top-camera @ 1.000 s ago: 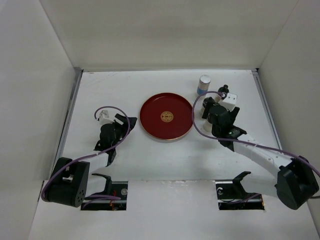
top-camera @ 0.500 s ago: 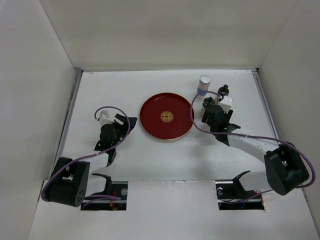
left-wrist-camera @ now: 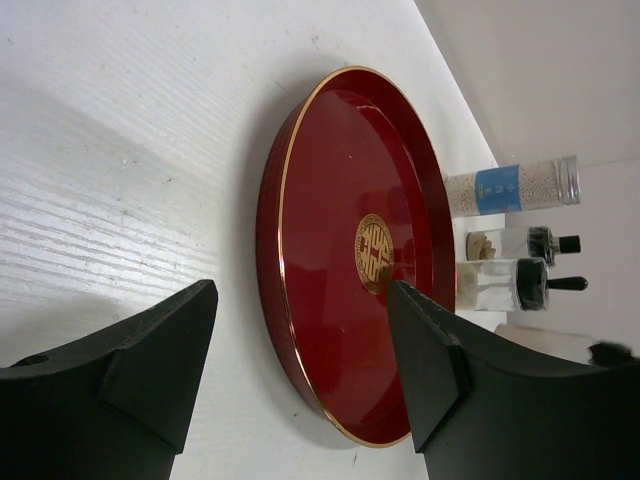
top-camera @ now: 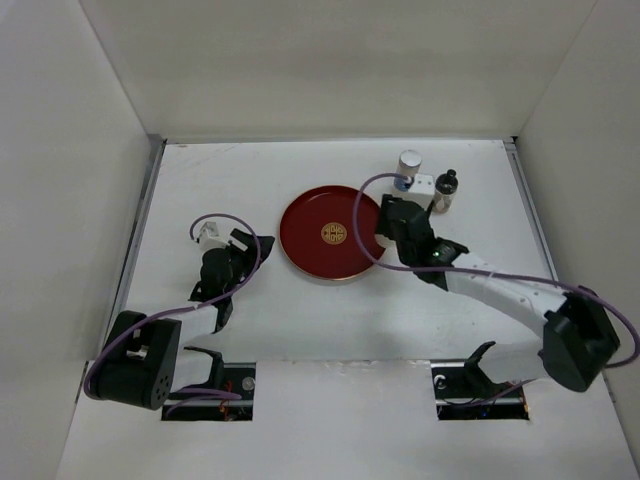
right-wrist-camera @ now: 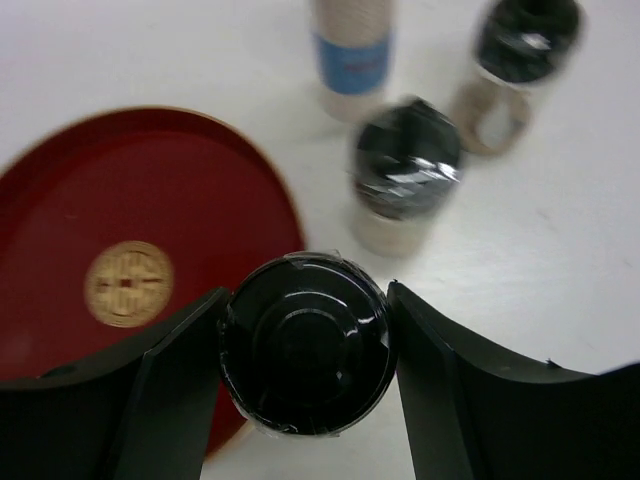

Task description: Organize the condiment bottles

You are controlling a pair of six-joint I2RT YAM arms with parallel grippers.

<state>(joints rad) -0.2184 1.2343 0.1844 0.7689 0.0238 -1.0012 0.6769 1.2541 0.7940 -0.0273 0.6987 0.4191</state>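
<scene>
Black-capped shaker (right-wrist-camera: pixel 305 350) clamped between the right gripper (right-wrist-camera: pixel 305 298) fingers, over the right rim of the red tray (right-wrist-camera: pixel 60 190). Second shaker (right-wrist-camera: pixel 405 185) just beyond it. Third shaker (right-wrist-camera: pixel 522 45) and white cylinder with blue band (right-wrist-camera: pixel 352 50) farther back, off-tray. Left gripper (left-wrist-camera: pixel 300 292) spread wide, holding nothing, left of tray.

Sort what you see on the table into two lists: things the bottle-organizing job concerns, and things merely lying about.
Belongs to the job:
- held shaker, black-capped, gripped in the right pincer
- middle shaker, black cap
- far shaker, black cap
- white cylinder with blue band
- red tray with gold emblem; possibly the destination, cannot tell

Lying about:
- nothing
</scene>
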